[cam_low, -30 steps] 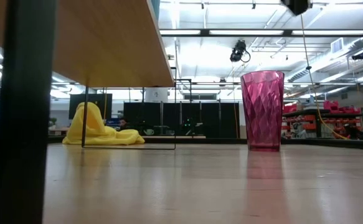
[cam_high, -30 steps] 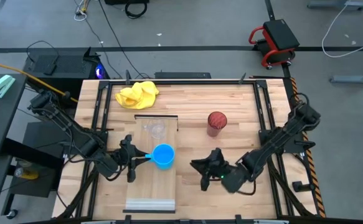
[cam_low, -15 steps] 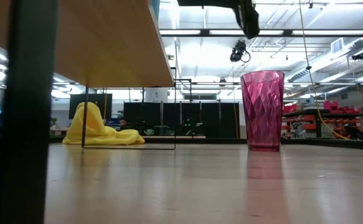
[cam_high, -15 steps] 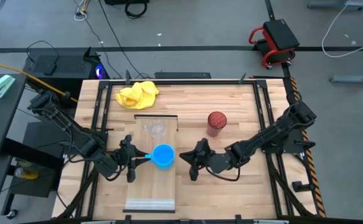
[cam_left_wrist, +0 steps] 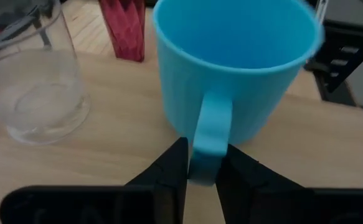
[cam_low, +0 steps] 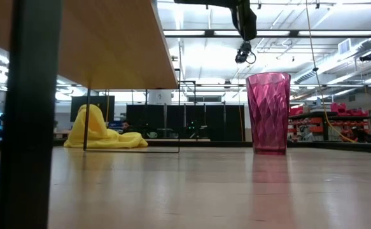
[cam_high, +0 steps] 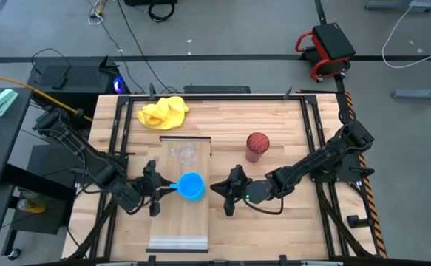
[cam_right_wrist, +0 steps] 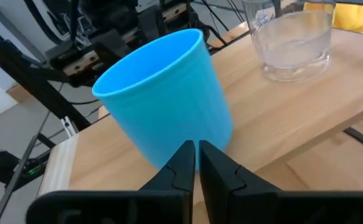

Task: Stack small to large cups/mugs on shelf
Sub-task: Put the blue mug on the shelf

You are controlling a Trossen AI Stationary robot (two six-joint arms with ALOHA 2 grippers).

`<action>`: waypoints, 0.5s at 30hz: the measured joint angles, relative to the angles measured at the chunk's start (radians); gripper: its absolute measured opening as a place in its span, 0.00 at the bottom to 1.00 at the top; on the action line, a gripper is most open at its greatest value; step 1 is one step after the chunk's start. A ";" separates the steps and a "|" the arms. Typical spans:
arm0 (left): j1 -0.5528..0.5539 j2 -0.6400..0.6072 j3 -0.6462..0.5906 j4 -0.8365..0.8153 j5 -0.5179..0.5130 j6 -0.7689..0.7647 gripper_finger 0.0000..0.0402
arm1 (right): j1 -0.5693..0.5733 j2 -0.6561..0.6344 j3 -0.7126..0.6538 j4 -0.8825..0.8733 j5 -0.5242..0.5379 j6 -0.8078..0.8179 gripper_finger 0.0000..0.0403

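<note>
The bright blue mug [cam_high: 191, 185] is over the raised wood shelf [cam_high: 182, 222], tilted, with its handle toward the table's left. My left gripper [cam_high: 161, 188] is shut on that handle. The small clear cup [cam_high: 184, 154] stands on the shelf's far end. The dark red ribbed cup [cam_high: 256, 145] stands on the tabletop to the right and also shows in the low view [cam_low: 268, 113]. My right gripper [cam_high: 216, 189] is shut and empty, just right of the mug, its fingertips [cam_right_wrist: 182, 163] pointing at the mug's wall [cam_right_wrist: 169, 99]. My left gripper pinches the mug's handle [cam_left_wrist: 207, 134] between its two fingers, at the handle's lower part. The fingers come level from the table's left. The mug is tilted; its base is clear of the shelf.
A yellow cloth [cam_high: 163, 112] lies at the table's far left. Dark rails run along the table's left and right edges [cam_high: 311, 140]. In the low view the shelf's underside [cam_low: 77, 38] and a dark leg [cam_low: 26, 114] fill the left side.
My right gripper has gone toward the table's left, from the near right part of the table up to the blue mug. My left gripper keeps its hold on the handle.
</note>
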 joint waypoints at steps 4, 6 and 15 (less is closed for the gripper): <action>-0.001 0.000 0.000 -0.038 0.001 -0.015 0.17 | -0.001 0.000 0.000 0.000 -0.008 -0.001 0.07; -0.004 0.000 0.000 -0.040 0.001 -0.013 0.17 | -0.001 0.000 0.000 0.001 -0.010 -0.001 0.07; -0.023 -0.029 -0.001 -0.046 0.000 -0.012 0.19 | -0.030 0.000 0.000 0.017 -0.068 -0.005 0.07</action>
